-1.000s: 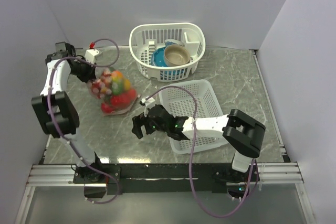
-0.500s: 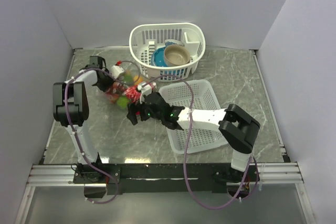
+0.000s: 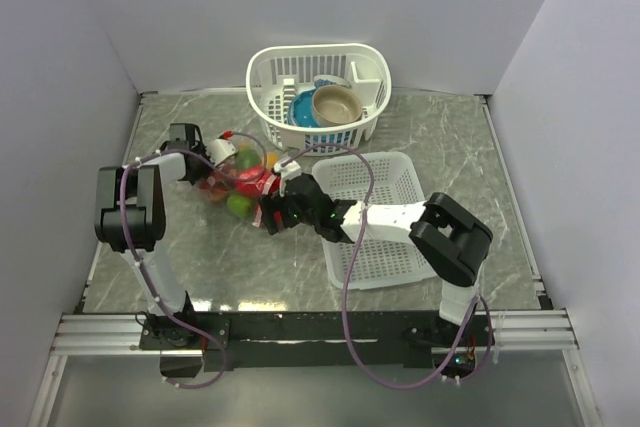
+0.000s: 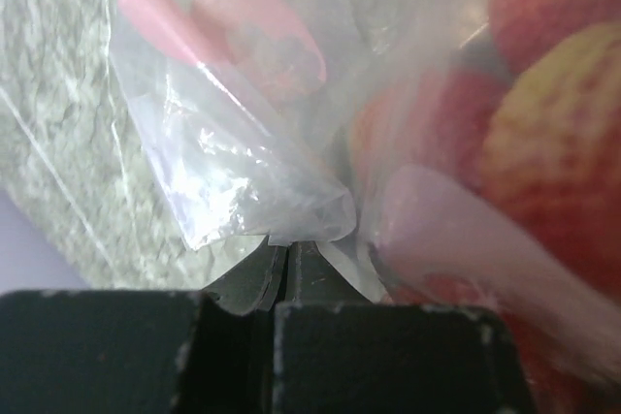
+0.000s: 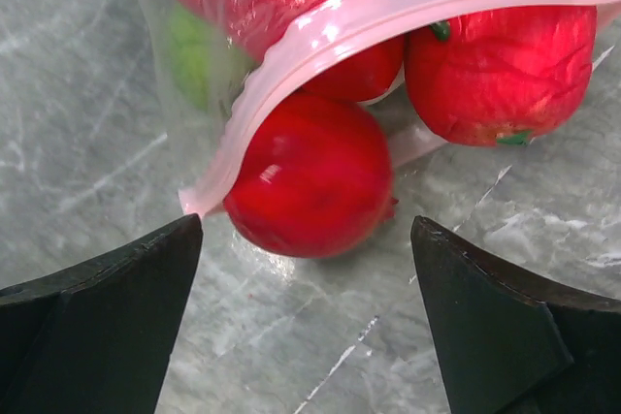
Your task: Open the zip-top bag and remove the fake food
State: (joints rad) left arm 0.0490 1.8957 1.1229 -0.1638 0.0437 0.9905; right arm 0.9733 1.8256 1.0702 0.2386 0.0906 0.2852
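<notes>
The left gripper [image 4: 288,261] is pinching a fold of the zip-top bag [image 4: 243,172]; the right gripper [image 5: 306,239] is hovering, jaws spread — fake food [image 5: 312,176] and pink zip strip [image 5: 320,31] just ahead. Aim for fruit alone, not strip.

The zip-top bag [image 3: 233,184] lies on the table [image 3: 450,137] between the left gripper [image 3: 198,161] and the right gripper [image 3: 268,215].

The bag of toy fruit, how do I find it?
Find the round white plastic basket at the back of the grey marble table. Just in front, to its left, lies a clear floppy zip-top bag. Only it has a pink zip strip and bright fake food inside.
</notes>
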